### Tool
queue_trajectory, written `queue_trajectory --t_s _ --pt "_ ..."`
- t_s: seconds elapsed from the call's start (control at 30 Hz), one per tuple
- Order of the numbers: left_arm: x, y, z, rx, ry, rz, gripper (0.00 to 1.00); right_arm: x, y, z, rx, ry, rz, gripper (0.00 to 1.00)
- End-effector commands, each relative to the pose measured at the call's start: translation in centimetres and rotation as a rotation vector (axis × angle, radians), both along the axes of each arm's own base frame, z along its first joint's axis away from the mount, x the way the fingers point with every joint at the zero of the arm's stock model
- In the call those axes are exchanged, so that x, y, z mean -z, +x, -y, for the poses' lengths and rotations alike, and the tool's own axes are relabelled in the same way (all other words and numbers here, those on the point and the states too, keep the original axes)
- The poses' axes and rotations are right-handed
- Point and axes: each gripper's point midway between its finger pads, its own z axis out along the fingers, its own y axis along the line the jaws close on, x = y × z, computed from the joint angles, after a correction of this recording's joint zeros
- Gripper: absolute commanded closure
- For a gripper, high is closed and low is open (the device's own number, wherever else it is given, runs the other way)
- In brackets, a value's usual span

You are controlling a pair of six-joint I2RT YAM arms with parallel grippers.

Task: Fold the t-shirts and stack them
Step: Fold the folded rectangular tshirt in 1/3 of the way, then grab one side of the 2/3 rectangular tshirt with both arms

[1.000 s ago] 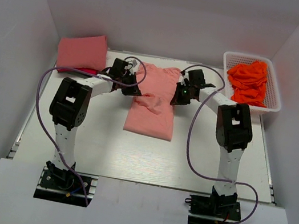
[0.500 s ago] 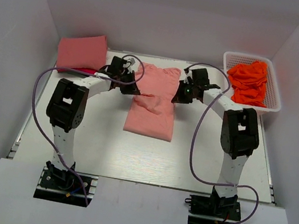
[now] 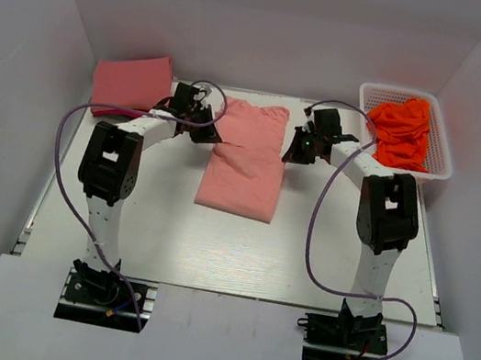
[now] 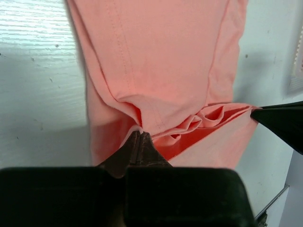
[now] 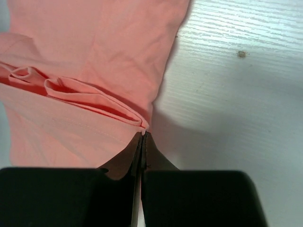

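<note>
A salmon pink t-shirt (image 3: 246,158) lies folded lengthwise in the middle of the table, with a raised crease across it. My left gripper (image 3: 211,135) is shut on its left edge at the crease; the left wrist view shows the cloth (image 4: 161,71) pinched at the fingertips. My right gripper (image 3: 290,152) is shut on the right edge; the right wrist view shows the shirt's fold (image 5: 85,94) caught at the tips. A folded pink t-shirt (image 3: 132,84) lies at the back left over a deeper rose one (image 3: 136,112).
A white basket (image 3: 438,168) at the back right holds crumpled orange garments (image 3: 401,130). White walls close in the table at the left, back and right. Purple cables loop from both arms.
Both grippers have moved toward the back of the table, carrying the shirt's crease with them. The near part of the shirt now lies flatter and the fold sits further back.
</note>
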Motion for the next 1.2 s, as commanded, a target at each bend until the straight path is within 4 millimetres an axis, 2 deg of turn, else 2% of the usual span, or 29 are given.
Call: queue_trajectory --t_s 0.0,0.13,0.17,0.2,0.23,0.27,0.3,0.33,0.37,0.47,0.5,0.53,0.57,0.6,0.63,0.67,0.7,0.73,0.77,0.8,0.87,0.9,0.93,0.97,1.0,1.03,1.07,1.17 --pt "0.2 1.1 -0.4 -0.009 -0.005 -0.016 1.0 1.1 1.7 -0.2 0.009 0.01 0.007 1.0" --pt "1.5 1.2 -0.9 -0.011 0.008 -0.044 1.0 1.1 2.0 -1.6 -0.069 0.069 0.039 1.0" --pt "1.5 1.1 -0.8 -0.003 -0.001 -0.046 0.9 1.0 1.9 -1.9 -0.085 0.083 0.039 1.0" --pt "1.5 1.1 -0.8 -0.003 -0.001 -0.046 0.75 0.7 2.3 -2.2 -0.089 0.095 0.06 0.9" --pt "1.6 0.9 -0.8 -0.003 0.001 -0.055 0.32 0.3 2.5 -2.3 -0.091 0.104 0.071 0.78" --pt "0.7 1.5 -1.4 -0.021 0.006 -0.032 0.06 -0.2 2.7 -2.4 -0.098 0.114 0.087 0.65" --pt "0.8 1.6 -1.5 -0.029 0.014 -0.03 0.0 -0.6 2.8 -2.7 -0.105 0.121 0.098 0.55" --pt "-0.1 1.7 -1.5 -0.029 0.01 -0.013 0.0 -1.3 3.2 -1.9 -0.09 0.124 0.109 0.5" --pt "-1.2 1.8 -1.6 -0.035 0.011 0.01 0.0 -1.7 2.9 -2.6 -0.11 0.12 0.117 0.45" --pt "-2.6 1.7 -2.3 -0.053 0.015 0.032 0.0 -3.7 2.7 -2.5 -0.108 0.125 0.147 0.17" --pt "-4.2 1.7 -2.3 -0.054 0.008 0.063 0.0 -3.8 2.4 -2.5 -0.105 0.124 0.14 0.1" --pt "-3.7 0.8 -2.7 -0.055 0.027 0.041 0.0 -5.1 1.9 -2.4 -0.106 0.134 0.156 0.1" --pt "-4.0 0.5 -3.0 -0.065 0.036 0.046 0.0 -5.3 1.6 -2.1 -0.091 0.139 0.148 0.1" --pt "-5.2 -0.2 -3.5 -0.083 0.049 0.064 0.0 -4.8 0.4 -1.6 -0.082 0.129 0.128 0.1" --pt "-4.0 -1.8 -4.1 -0.091 0.07 0.024 0.0 -4.7 -0.3 -1.5 -0.077 0.132 0.115 0.1" --pt "-3.7 -2.7 -4.4 -0.106 0.075 0.01 0.0 -5.6 -0.9 -1.3 -0.075 0.138 0.128 0.1" --pt "-3.4 -3.8 -4.4 -0.118 0.08 -0.006 0.0 -5.5 -2.1 -0.9 -0.064 0.141 0.116 0.1" --pt "-2.8 -5.9 -4.8 -0.123 0.079 -0.027 0.0 -4.5 -3.3 -0.7 -0.06 0.139 0.087 0.1" --pt "-2.4 -7.0 -4.7 -0.117 0.087 -0.031 0.0 -6.1 -4.0 -0.7 -0.066 0.155 0.118 0.1" --pt "-0.6 -9.1 -4.9 -0.117 0.088 -0.089 0.0 -4.5 -5.5 -0.6 -0.074 0.16 0.072 0.1" --pt "-0.3 -11.2 -4.0 -0.079 0.043 -0.123 0.0 -4.3 -7.3 -0.8 -0.097 0.171 0.028 0.1" --pt "1.5 -12.9 -4.1 -0.077 0.038 -0.185 0.0 -3.9 -7.9 -0.7 -0.099 0.169 0.006 0.1" --pt "1.5 -13.3 -4.0 -0.069 0.028 -0.182 0.0 -2.3 -9.8 -0.7 -0.109 0.153 -0.054 0.1" --pt "2.1 -14.1 -3.9 -0.065 0.016 -0.209 0.0 -2.4 -10.6 -0.8 -0.114 0.158 -0.061 0.1" --pt "2.8 -15.0 -3.9 -0.059 0.013 -0.226 0.05 -2.0 -11.5 -0.9 -0.107 0.169 -0.094 0.1" --pt "3.0 -15.8 -3.6 -0.044 0.01 -0.237 0.07 -0.4 -13.5 -0.7 -0.115 0.164 -0.141 0.11" --pt "3.7 -16.3 -3.8 -0.044 0.011 -0.243 0.11 -0.1 -14.3 -1.0 -0.115 0.167 -0.159 0.12" --pt "4.0 -17.5 -2.7 0.003 -0.019 -0.241 0.21 1.7 -17.0 -1.3 -0.124 0.173 -0.227 0.18"
